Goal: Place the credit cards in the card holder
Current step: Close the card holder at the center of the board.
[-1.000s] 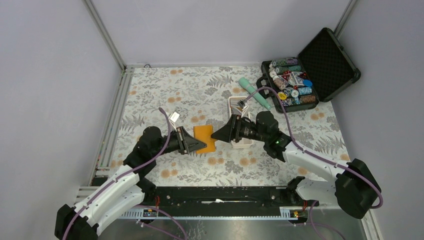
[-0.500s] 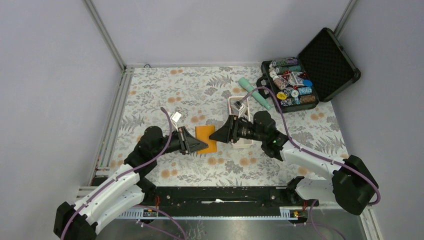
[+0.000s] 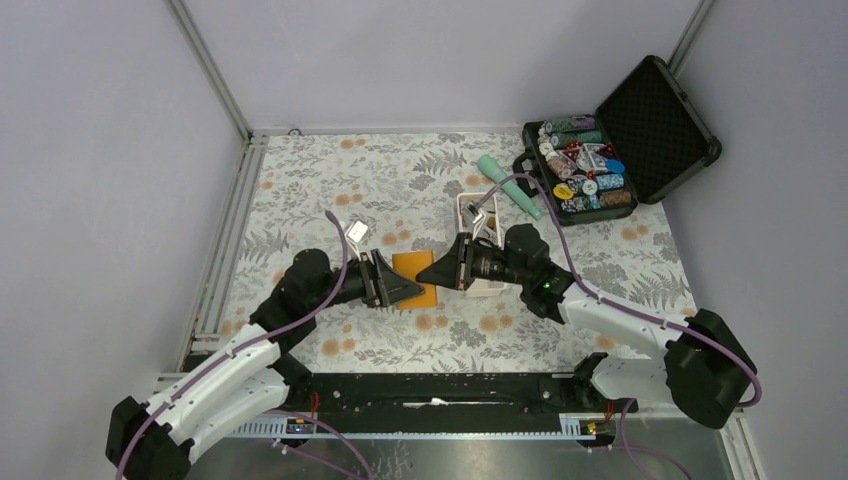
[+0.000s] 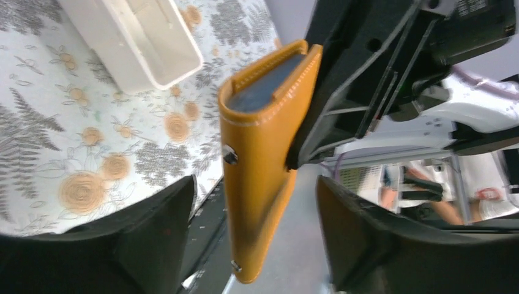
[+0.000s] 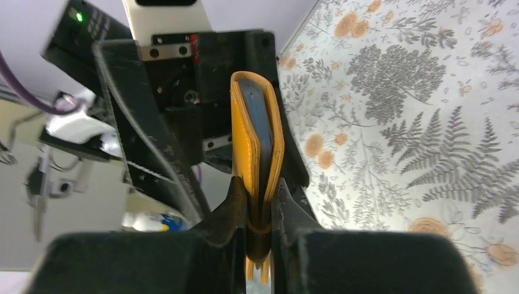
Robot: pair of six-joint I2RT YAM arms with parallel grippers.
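**Card holder pinched on the right, flanked on the left**

Card holder (image 3: 410, 264): the orange booklet is folded shut and sits between your two arms near the middle of the floral table cover (image 3: 330, 190), just left of the long white tray (image 3: 484, 287). Both wrist views show it edge-on, with blue-grey inner layers showing between the orange covers. Two metal snap studs show on the outer face in the left wrist view.

Right gripper (image 5: 257, 184): its two dark fingers (image 5: 229, 208) press against opposite covers and pinch the folded holder at one end.

Left gripper (image 4: 256, 184): its fingers (image 4: 162, 220) are spread, one on each side of the holder. You can see a clear gap between each pad and the leather, so neither touches it.

At the far right corner of the table an open black case (image 3: 655, 115) holds stacks of coloured poker chips (image 3: 585, 170). A teal cylinder (image 3: 508, 185) lies between that case and the tray.
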